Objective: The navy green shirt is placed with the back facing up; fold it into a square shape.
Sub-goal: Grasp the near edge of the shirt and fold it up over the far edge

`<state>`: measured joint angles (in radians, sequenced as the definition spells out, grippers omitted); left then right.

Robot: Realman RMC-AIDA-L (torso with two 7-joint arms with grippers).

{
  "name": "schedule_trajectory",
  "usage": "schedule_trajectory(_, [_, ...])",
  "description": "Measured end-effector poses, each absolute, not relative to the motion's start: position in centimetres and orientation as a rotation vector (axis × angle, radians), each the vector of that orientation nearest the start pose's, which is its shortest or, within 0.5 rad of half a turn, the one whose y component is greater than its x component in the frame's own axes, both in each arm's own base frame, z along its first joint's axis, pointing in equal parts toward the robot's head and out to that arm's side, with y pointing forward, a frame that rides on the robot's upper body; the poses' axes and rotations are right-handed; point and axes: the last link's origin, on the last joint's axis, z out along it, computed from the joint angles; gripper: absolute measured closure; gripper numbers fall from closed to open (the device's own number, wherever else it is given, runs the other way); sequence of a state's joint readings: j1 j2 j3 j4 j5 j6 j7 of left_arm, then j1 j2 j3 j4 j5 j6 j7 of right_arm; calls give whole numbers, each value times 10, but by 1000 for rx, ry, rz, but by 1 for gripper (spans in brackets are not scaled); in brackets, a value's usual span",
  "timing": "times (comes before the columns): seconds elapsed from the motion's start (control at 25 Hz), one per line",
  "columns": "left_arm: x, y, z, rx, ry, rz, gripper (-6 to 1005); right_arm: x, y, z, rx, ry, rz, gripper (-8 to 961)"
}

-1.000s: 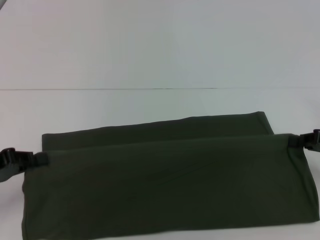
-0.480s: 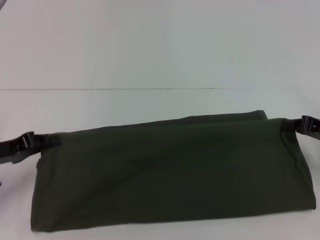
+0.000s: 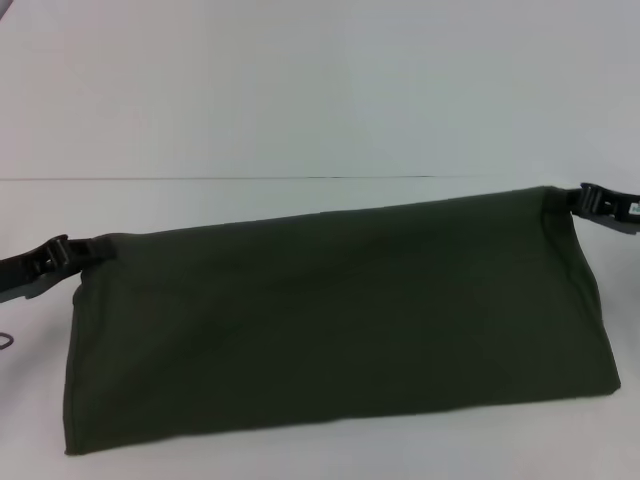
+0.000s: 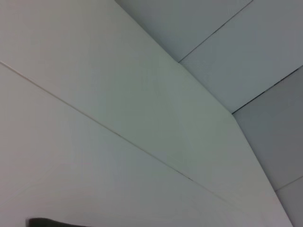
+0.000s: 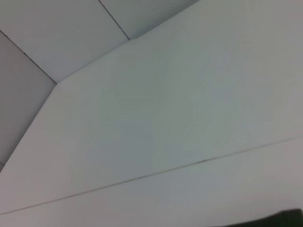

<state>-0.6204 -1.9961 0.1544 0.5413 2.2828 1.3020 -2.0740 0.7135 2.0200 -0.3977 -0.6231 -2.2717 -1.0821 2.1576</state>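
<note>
Two grippers are carrying the shirt's edge forward.

The left gripper (image 3: 78, 252) and right gripper (image 3: 568, 200), each clamped on a corner, are holding the navy green shirt (image 3: 340, 320) farther forward than a second ago; the back layer is now covered, above the white table (image 3: 300, 110).

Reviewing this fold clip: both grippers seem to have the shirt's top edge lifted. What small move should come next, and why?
Probably carry the held edge a little farther away from the robot, then lower it. In the head view the left gripper and right gripper each pinch a top corner of the navy green shirt, whose upper layer hangs taut and tilted between them, the right corner farther, not yet laid flat on the table.
</note>
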Motion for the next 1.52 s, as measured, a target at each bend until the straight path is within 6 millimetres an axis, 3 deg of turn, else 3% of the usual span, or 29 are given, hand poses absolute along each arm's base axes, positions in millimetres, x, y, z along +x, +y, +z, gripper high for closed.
schedule_trajectory(0.4, [-328, 380, 38, -1843, -1620, -824, 957, 282, 441, 33, -1891, 1387, 542, 904])
schedule_trajectory(0.76, [-325, 387, 34, -1781, -1571, -860, 955, 291, 444, 21, -1825, 1366, 477, 903])
schedule_trajectory(1.52, [-319, 391, 19, -1795, -1527, -823, 943, 283, 450, 20, -1816, 1330, 538, 900])
